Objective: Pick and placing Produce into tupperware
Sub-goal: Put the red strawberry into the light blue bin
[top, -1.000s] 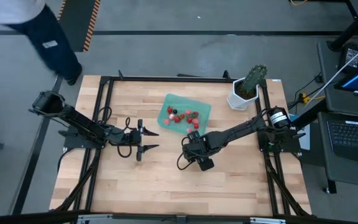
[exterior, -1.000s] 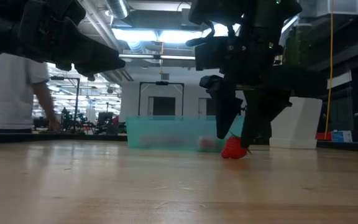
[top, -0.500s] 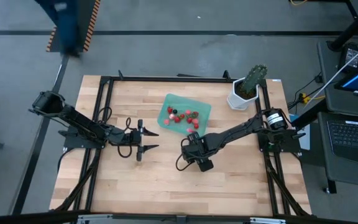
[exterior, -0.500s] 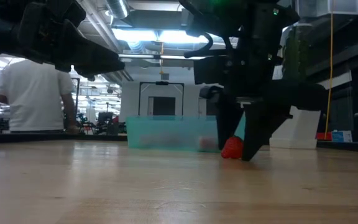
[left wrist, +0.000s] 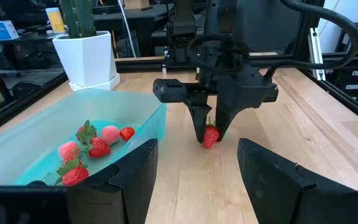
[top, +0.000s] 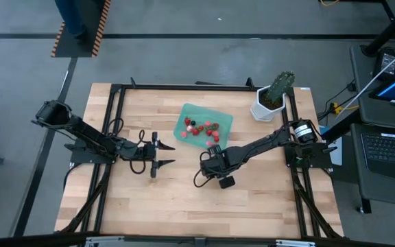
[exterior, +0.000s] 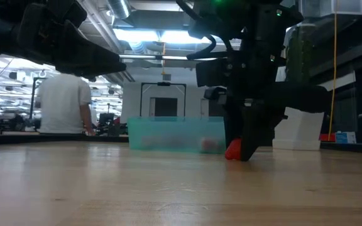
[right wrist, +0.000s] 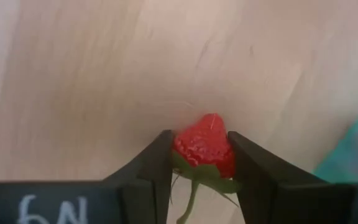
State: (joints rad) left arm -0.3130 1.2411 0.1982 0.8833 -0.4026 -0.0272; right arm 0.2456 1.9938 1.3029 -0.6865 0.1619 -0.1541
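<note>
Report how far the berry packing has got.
Done: several berries already lie in the teal tupperware. In hand: the right gripper, down at the table beside the tupperware, has its fingers against both sides of a red strawberry that sits on the wood. Left: lifting it and placing it in. The left gripper waits open over the table's left half.

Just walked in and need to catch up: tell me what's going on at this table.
The right hand is down at the wooden table, its fingers closed on a small red strawberry with a green top lying just outside the shallow translucent teal plastic container. That container already holds several red and pink berries. The left hand waits open over the table, to the left of the container.
</note>
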